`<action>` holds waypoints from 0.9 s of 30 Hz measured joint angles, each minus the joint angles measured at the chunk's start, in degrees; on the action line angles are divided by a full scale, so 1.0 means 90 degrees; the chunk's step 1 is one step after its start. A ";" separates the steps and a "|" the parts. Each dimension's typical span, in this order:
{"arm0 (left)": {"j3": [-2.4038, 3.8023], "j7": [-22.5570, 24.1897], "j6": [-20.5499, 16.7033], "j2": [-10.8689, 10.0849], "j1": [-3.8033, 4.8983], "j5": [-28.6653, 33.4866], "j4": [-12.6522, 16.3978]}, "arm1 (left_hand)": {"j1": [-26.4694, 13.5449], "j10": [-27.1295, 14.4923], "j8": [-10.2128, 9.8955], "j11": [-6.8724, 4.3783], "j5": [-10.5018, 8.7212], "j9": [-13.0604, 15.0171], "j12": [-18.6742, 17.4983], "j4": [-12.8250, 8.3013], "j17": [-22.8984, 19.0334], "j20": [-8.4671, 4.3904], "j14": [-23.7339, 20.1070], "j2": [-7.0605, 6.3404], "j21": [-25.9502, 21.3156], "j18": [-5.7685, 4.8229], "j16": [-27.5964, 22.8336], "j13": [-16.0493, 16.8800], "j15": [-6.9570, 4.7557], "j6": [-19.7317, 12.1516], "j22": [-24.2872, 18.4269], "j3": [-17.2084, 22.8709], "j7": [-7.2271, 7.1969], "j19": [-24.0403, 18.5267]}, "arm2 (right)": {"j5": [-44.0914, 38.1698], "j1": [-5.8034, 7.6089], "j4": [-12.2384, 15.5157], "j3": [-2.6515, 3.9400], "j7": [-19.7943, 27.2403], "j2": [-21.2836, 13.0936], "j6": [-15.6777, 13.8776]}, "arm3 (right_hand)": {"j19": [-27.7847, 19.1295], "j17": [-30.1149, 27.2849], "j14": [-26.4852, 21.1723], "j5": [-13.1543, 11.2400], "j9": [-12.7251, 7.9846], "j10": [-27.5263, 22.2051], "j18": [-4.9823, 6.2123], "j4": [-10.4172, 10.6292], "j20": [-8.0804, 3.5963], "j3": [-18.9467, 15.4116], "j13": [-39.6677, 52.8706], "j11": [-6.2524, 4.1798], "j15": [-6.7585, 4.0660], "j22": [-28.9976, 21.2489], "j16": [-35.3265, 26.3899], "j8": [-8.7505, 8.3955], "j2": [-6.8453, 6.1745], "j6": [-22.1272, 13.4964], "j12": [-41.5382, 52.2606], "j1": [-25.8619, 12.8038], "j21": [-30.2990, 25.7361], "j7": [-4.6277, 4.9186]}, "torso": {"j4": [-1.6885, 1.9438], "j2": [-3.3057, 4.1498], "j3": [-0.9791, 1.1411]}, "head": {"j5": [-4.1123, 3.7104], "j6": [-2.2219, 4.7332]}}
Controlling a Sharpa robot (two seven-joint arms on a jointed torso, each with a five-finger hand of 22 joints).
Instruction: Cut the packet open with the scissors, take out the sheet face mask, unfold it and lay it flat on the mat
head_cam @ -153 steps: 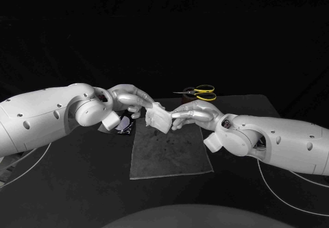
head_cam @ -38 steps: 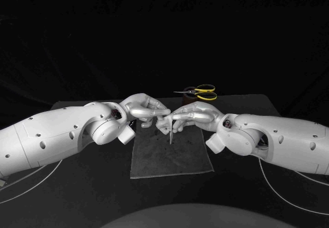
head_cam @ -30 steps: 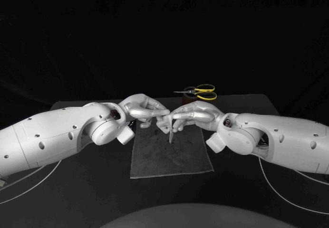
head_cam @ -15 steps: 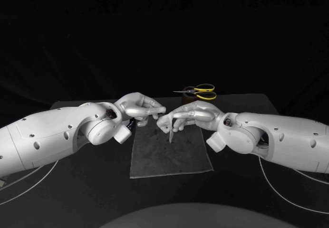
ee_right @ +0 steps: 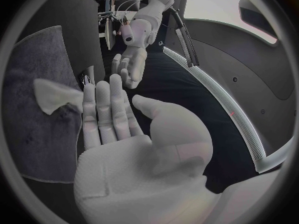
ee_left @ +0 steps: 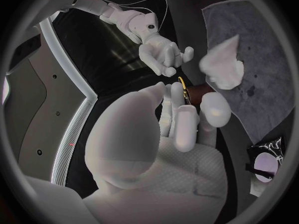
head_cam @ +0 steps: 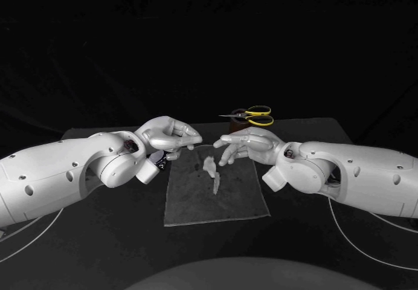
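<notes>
The folded white sheet mask (head_cam: 212, 172) is crumpled in the air above the grey mat (head_cam: 218, 202), free of both hands. My left hand (head_cam: 171, 137) hovers just past the mat's far left corner, fingers curled in around nothing. My right hand (head_cam: 248, 145) hangs over the mat's far right part, fingers spread and empty, close above the mask. The left wrist view has the mask (ee_left: 221, 67) in the air (ee_left: 264, 89) beyond my left hand (ee_left: 177, 127), with the right hand (ee_left: 163, 55) further off. From the right wrist, the mask (ee_right: 57, 94) is just beyond my straight fingers (ee_right: 106, 112).
Yellow-handled scissors (head_cam: 250, 115) rest on a brown holder behind the mat. The opened shiny packet (head_cam: 159, 161) lies on the black table (head_cam: 87, 241) left of the mat, partly hidden by my left wrist; it is the packet (ee_left: 264, 159) in the left wrist view.
Both hands have let go of the mask and drawn apart, the left hand back to the left. The mask has dropped from between them and is still in the air above the mat.
</notes>
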 measured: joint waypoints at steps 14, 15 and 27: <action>-0.0011 -0.0324 0.0160 0.0046 -0.0053 -0.0001 0.0017 | -0.1892 0.0050 -0.0334 0.0200 0.0001 -0.0103 -0.0085 0.0719 -0.0211 0.0118 -0.0064 0.0265 -0.0123 -0.0034 -0.0090 0.0106 0.0172 -0.0496 -0.0263 -0.0848 0.0242 -0.0119 | 0.0049 0.0001 -0.0006 0.0000 -0.0009 0.0010 -0.0008 | 0.0046 0.0006 -0.0022 0.0000 -0.0004 -0.0022 -0.0011 0.0060 -0.0001 -0.0027 0.0035 0.0023 -0.0022 -0.0034 0.0025 -0.0026 0.0002 0.0018 0.0031 -0.0050 -0.0027 -0.0018 | 0.0001 -0.0009 0.0009 | 0.0051 0.0011; -0.0013 -0.0362 0.0154 0.0050 -0.0063 -0.0001 0.0009 | -0.1892 0.0050 -0.0334 0.0200 0.0001 -0.0103 -0.0085 0.0714 -0.0212 0.0118 -0.0064 0.0265 -0.0123 -0.0034 -0.0090 0.0108 0.0172 -0.0496 -0.0269 -0.0853 0.0242 -0.0119 | 0.0049 0.0001 -0.0005 0.0000 -0.0010 0.0005 -0.0010 | 0.0046 0.0006 -0.0022 0.0000 -0.0004 -0.0025 -0.0011 0.0060 -0.0001 -0.0027 0.0042 0.0020 -0.0022 -0.0044 0.0024 -0.0026 0.0002 0.0018 0.0051 -0.0050 -0.0027 -0.0018 | -0.0001 -0.0008 0.0008 | 0.0051 0.0004; -0.0027 -0.0743 -0.0036 0.0050 -0.0111 -0.0070 -0.0241 | -0.0605 -0.0213 -0.0405 0.0212 0.0001 -0.0130 -0.0161 0.0303 -0.0483 0.0140 -0.0205 0.0235 -0.0398 -0.0033 -0.0237 0.0164 0.0168 -0.0576 -0.0653 -0.0520 0.0234 -0.0372 | -0.0808 0.0001 -0.0109 0.0000 -0.0199 -0.0072 -0.0206 | 0.0676 0.0099 0.0513 -0.0011 0.0083 0.0108 -0.0020 -0.0994 -0.0241 0.0109 0.0385 -0.0202 -0.0261 0.0002 0.0416 0.0045 -0.0303 0.0324 0.0612 0.0746 0.0199 -0.0197 | -0.0005 -0.0009 0.0013 | 0.0066 -0.0094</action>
